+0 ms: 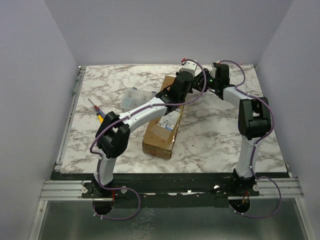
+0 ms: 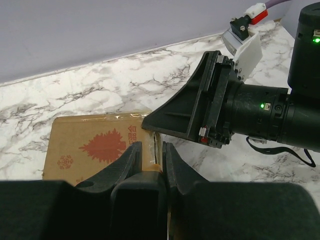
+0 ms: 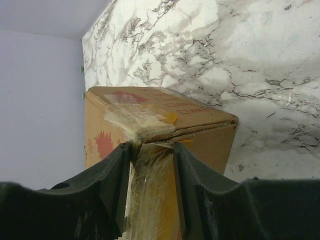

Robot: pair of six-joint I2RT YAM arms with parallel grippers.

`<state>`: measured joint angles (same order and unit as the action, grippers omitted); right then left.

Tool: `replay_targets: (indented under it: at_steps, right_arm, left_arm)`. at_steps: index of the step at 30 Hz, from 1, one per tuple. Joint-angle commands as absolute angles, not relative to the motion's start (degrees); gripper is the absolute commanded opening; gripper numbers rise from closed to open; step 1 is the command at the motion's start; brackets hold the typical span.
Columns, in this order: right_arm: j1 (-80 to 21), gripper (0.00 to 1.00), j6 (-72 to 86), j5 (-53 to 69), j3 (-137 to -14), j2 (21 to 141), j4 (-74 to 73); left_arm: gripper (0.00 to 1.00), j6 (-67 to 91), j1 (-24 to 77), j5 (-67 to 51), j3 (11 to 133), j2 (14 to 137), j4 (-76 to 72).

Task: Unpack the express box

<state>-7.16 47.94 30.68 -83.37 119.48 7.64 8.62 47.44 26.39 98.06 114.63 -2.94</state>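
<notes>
Roughly mid-table, the express box (image 1: 159, 140) lies flat on the marble table (image 1: 220, 130), long axis running from near centre toward the far edge, white label facing up, red print showing at the far end. Both arms reach over to that far end. Left gripper (image 2: 152, 146) sits over the top face at the end edge, fingers nearly together and clamped on a thin tan strip (image 2: 150, 159); tape or flap, cannot tell. Right gripper (image 3: 152, 147) comes in from the right, facing the box's right long side, and in the left wrist view its black tip is just beside the left fingers, at the same corner. Right fingers (image 3: 120, 185) stand apart on either side of a loose, crumpled band of clear tape (image 3: 150, 185) that runs from the top face down over the end. The tape meets both inner finger faces, but whether they are actually squeezing it cannot be told. The end seam looks slightly gapped under the tape. Left of the box, well apart from both grippers, a small clear plastic case (image 1: 135, 96) lies just beside the left arm, and a small red and yellow tool (image 1: 98, 111) lies nearer the left edge.
</notes>
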Motion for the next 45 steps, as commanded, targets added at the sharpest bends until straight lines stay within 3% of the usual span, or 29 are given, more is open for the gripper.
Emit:
replay_targets:
  at_steps: [1,45]
  right_arm:
    - [-7.0,0.43,46.42,26.9,-83.9,121.64,5.21]
    - [-7.03,0.43,45.75,25.8,-83.06,120.41,4.7]
  left_arm:
    - [0.0,9.7,48.34,25.52,94.87,110.04,3.71]
    - [0.0,18.76,59.12,29.02,75.99,90.21,14.34]
